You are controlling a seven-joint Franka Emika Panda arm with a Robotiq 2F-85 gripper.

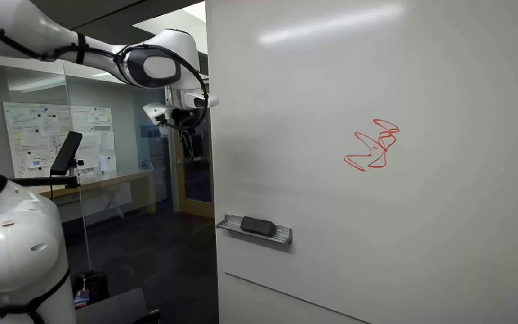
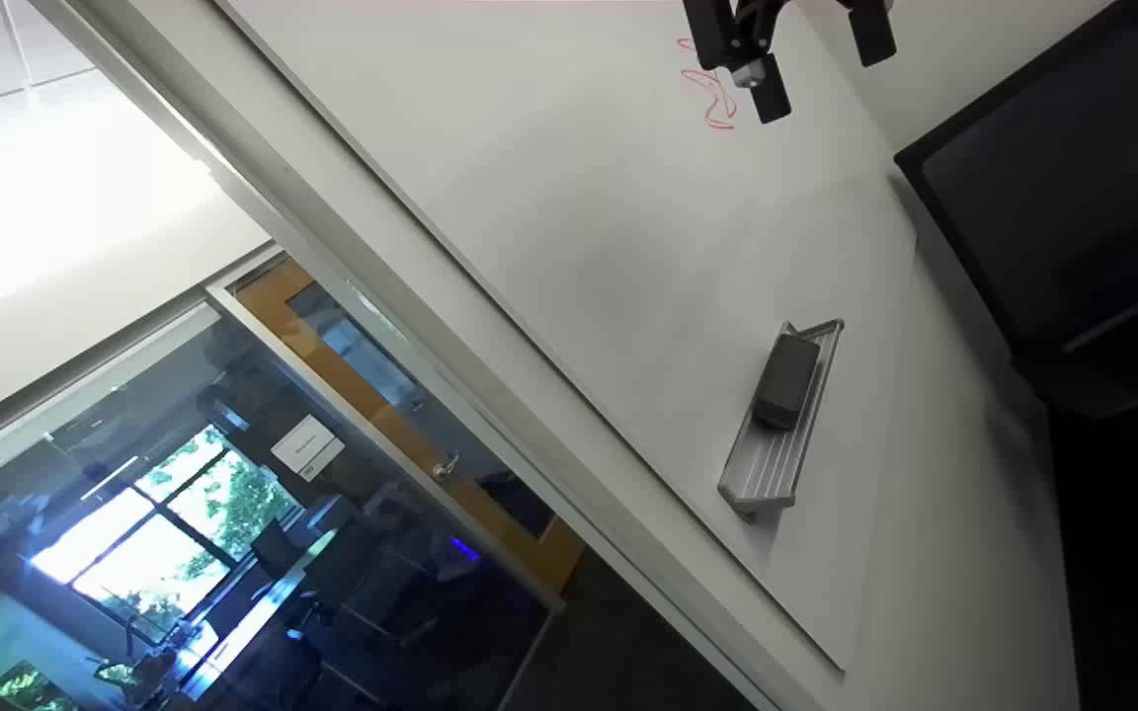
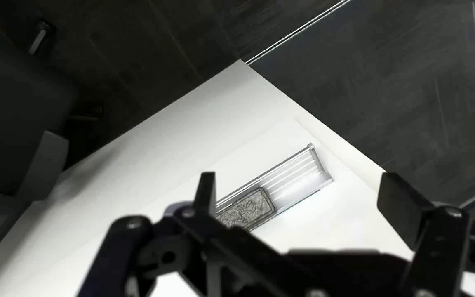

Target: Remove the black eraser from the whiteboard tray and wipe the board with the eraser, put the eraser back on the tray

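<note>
Eraser (image 1: 258, 226), on tray (image 2: 767, 464), well blw fingers (image 3: 402, 206)

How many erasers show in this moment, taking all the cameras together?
1. The black eraser lies on the whiteboard tray, seen in all three views; in the wrist view the gripper hides part of it. A second, if any, is out of sight.

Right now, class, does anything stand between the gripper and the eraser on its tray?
Nothing visible does: the open gripper hangs higher than the black eraser on the whiteboard tray; in the wrist view only gripper parts overlap the eraser.
</note>
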